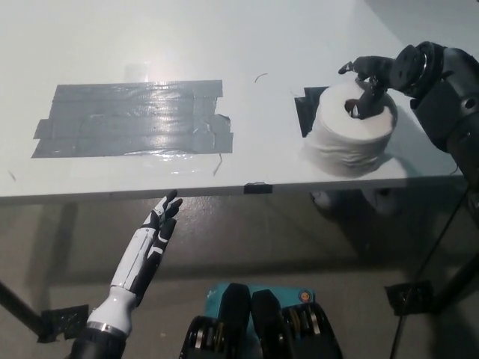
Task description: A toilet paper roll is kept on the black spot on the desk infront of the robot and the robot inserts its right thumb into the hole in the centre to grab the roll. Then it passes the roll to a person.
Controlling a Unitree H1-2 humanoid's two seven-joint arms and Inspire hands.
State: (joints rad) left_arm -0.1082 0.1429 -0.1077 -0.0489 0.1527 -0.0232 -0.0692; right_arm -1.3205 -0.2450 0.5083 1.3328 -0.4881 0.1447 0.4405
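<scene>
starting at nine o'clock, you have a broad patch of grey tape (131, 120) lying flat on the white desk (224, 45) — leave it out of your thinking. down at about seven o'clock, below the desk edge, your white left hand (161, 221) rests with its fingers straight and apart, holding nothing. moving across to two o'clock, the toilet paper roll (350, 127) stands on end near the front edge of the desk, covering most of the black spot (307, 108), of which only a corner shows at the roll's ten o'clock side. your black right hand (372, 78) sits over the top of the roll, with one digit down in the centre hole and the others spread above the far rim — not yet closed on the paper, as far as you can judge. to do this step well, seat the thumb deeper and keep it upright in the hole, then bring the other fingers down onto the outer wall so the paper is pinched between them. the roll is soft and light, so squeeze gently and lift straight up; a sideways pull could tip it off the near edge.
</scene>
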